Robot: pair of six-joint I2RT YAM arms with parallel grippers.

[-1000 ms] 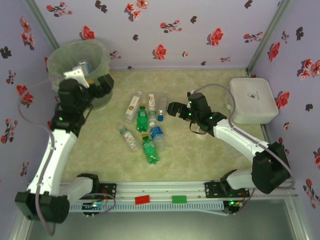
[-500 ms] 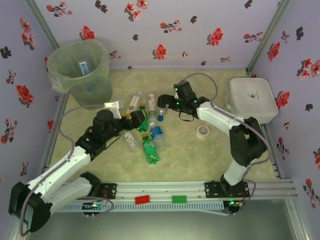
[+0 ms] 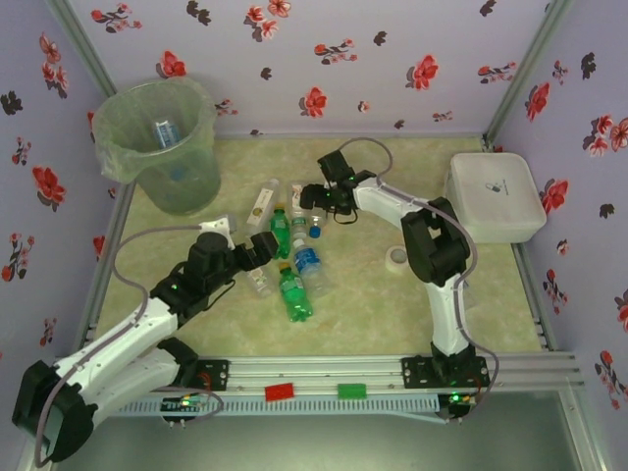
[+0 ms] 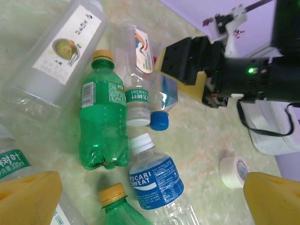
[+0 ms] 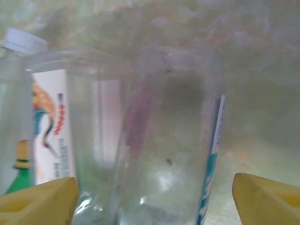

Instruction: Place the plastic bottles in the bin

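Found the left gripper [image 3: 263, 247] nearest, down-right of the bin [image 3: 191, 172], with fingers [image 4: 28, 199] spread wide above the plastic bottles [image 4: 104, 122] lying on the bench [image 3: 392, 314]. Noted a tape roll [image 3: 396, 258] well right of the bin. Saw the right gripper [image 3: 306, 196] farther back, right of the bin, with fingers [image 5: 267, 197] apart astride a clear bottle [image 5: 173, 140], not clamped on it. Spotted one more bottle [image 3: 164, 130] inside the bin, farthest back.

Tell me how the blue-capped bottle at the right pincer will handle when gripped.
Likely light: the blue-capped bottle looks empty and see-through. Its thin clear wall may dent or slip. Lying on its side beside the white-capped bottle, it could roll.
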